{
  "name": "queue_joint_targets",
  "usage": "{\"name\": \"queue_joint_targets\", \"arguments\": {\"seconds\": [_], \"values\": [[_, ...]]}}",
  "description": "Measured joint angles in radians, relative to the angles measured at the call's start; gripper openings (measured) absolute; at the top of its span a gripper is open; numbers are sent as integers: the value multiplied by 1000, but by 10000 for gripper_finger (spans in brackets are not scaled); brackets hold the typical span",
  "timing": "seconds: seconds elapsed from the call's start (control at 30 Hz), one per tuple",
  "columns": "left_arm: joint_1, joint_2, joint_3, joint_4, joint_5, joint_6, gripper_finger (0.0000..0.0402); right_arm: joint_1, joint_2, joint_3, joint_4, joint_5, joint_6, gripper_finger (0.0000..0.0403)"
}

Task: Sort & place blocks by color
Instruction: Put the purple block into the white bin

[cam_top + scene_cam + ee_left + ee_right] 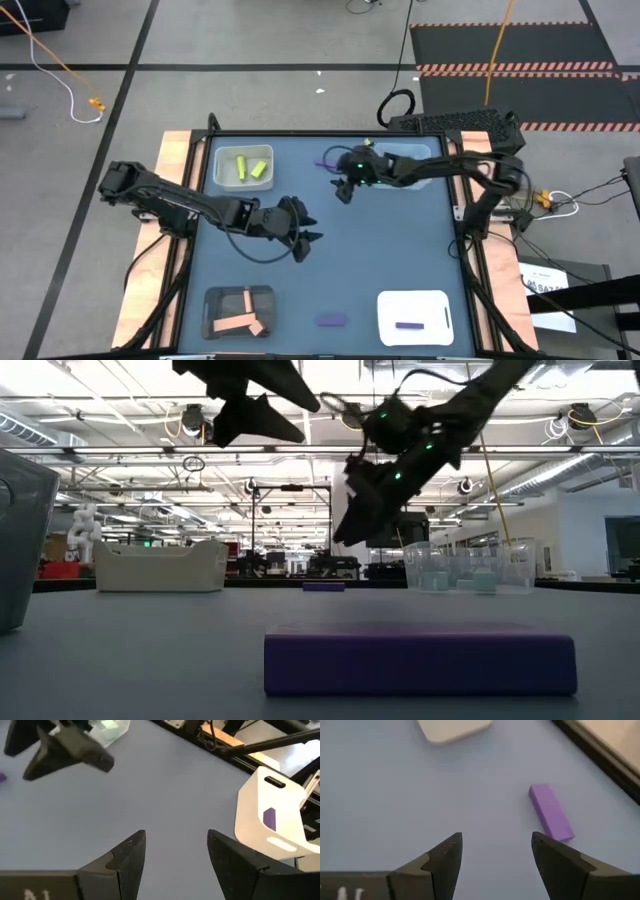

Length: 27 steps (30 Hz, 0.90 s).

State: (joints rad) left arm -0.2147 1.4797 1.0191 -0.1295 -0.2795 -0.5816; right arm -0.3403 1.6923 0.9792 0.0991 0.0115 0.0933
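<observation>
My left gripper [308, 244] hangs open and empty above the middle of the table, and it shows in its wrist view [176, 836] and high in the low view [262, 412]. My right gripper [345, 191] is open and empty above the far middle of the table. In its wrist view [496, 840] a purple bar [550, 812] lies flat on the table just beyond its fingers. That bar also shows in the high view [328, 160]. A second purple bar [332, 320] lies flat near the table's near edge, close to the low camera [420, 660].
A tray with yellow-green blocks [243, 167] stands far left, and a clear tray with mint-teal blocks [418, 163] stands far right. A dark tray with salmon blocks [240, 312] is near left. A white tray with a purple block [414, 318] is near right.
</observation>
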Motion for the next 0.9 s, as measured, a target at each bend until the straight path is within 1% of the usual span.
{"name": "queue_joint_targets", "arguments": {"seconds": [0.1, 0.2, 0.37, 0.5, 0.57, 0.7, 0.9], "values": [[-8, -19, 0, -14, -1, 2, 214, -10, 72, 77, -15, 13, -60, 227], [-13, -25, 2, -11, -1, 6, 214, -30, 133, 140, -29, 14, -81, 227], [-23, -32, 0, -7, -6, 26, 214, -78, 220, 232, -51, 14, -47, 227], [-25, -31, 0, -12, -6, 32, 214, -111, 281, 313, -143, 14, -31, 227], [-24, -31, 0, -16, -7, 36, 214, -125, 306, 339, -190, 13, -38, 227], [-24, -31, 0, -22, -9, 38, 214, -145, 350, 373, -219, 8, -53, 227], [-24, -30, 0, -26, -9, 46, 214, -171, 401, 379, -192, 4, -83, 227]]}}
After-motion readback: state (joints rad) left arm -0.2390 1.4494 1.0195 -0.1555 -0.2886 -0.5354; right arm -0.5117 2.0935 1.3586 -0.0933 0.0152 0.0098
